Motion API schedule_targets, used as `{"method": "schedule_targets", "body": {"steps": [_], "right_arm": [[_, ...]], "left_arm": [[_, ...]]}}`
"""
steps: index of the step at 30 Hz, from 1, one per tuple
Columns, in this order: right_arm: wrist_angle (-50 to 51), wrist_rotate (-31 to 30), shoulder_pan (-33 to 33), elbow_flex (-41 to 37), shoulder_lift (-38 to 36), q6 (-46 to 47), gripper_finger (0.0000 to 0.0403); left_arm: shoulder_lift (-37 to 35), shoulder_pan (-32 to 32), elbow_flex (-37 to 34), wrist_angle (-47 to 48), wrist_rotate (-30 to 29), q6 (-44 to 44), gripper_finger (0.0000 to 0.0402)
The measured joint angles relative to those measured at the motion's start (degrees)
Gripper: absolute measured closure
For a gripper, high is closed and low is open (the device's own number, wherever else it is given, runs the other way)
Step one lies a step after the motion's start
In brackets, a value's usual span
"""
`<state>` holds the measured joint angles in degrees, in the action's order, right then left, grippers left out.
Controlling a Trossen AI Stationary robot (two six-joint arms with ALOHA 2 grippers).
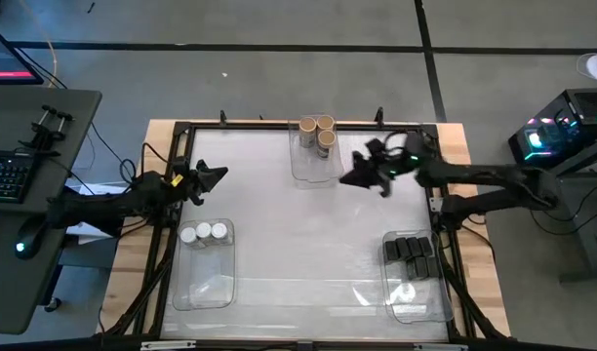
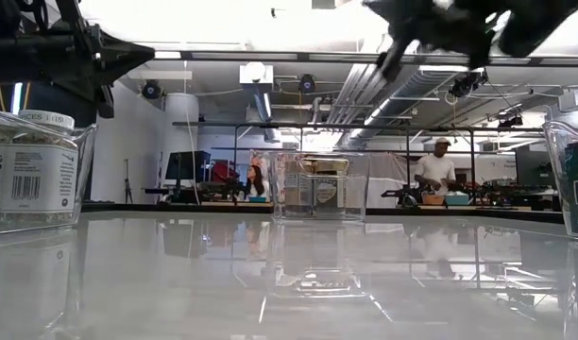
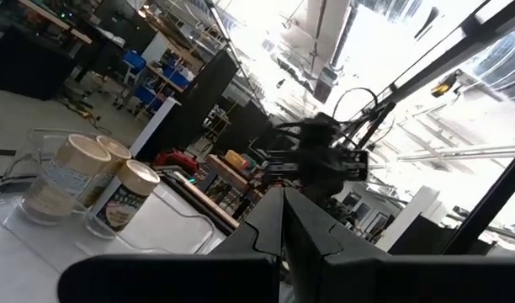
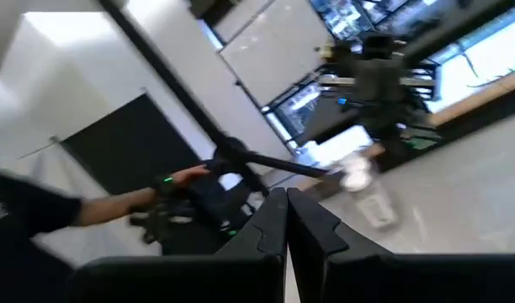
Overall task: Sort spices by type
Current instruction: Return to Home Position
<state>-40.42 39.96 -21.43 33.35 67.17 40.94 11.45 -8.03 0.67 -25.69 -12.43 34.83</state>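
- Left pincer [image 1: 217, 175]: it hangs above the left side of the desk [image 1: 308, 244], on the far side of the left bin [image 1: 206, 283]. In its wrist view the two fingers [image 3: 259, 234] meet along a thin seam, fully closed on nothing.
- Right pincer [image 1: 349, 178]: it hangs above the far middle of the desk, just right of the far bin [image 1: 313, 174]. It is likewise closed and carries nothing [image 4: 285, 195].
- White-lidded jars [image 1: 203, 232]: three stand in a row at the far end of the left bin.
- Tan-lidded jars [image 1: 318, 132]: three are clustered at the far end of the far bin.
- Black boxes [image 1: 410, 253]: these are packed together in the right bin [image 1: 416, 302]. Their count is hard to fix from above.
- Reason for the layout: each bin holds one type only and nothing lies loose on the desk, so the sort reads as complete. Both arms are held clear of the bins, which fits a move back to rest.
- Hidden or cut off, low view: the left bin [image 2: 29, 170] and right bin [image 2: 572, 179] are cropped at the frame edges. Both pincers show only as dark shapes at the top.
- Hard to make out: jar labels are not legible. Two people [image 2: 438, 170] show in the room well beyond the desk.
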Motion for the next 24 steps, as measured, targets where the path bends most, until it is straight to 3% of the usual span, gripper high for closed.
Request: {"method": "schedule_targets", "body": {"steps": [3, 8, 12, 17, 24], "right_arm": [[10.4, -2.2, 1.6, -1.3, -11.0, -1.9, 0.0403], [38.7, -19.6, 5.0, -1.8, -33.0, -5.8, 0.0403], [48.3, -30.8, 8.3, -1.8, -44.1, -5.9, 0.0403], [42.8, -36.0, 10.3, -5.0, -47.7, -11.2, 0.0403], [20.1, -34.6, 10.6, -19.3, -42.5, -10.9, 0.0403]], "left_arm": [[-2.3, 0.0, 0.0, 1.7, 0.0, 0.1, 0.0402], [-6.3, 0.0, 0.0, 3.7, 0.0, 0.5, 0.0402], [-9.5, 0.0, 0.0, 3.9, 0.0, 0.5, 0.0402], [-11.2, 0.0, 0.0, 2.6, 0.0, 0.5, 0.0402], [-11.2, 0.0, 0.0, 3.0, 0.0, 0.5, 0.0402]]}}
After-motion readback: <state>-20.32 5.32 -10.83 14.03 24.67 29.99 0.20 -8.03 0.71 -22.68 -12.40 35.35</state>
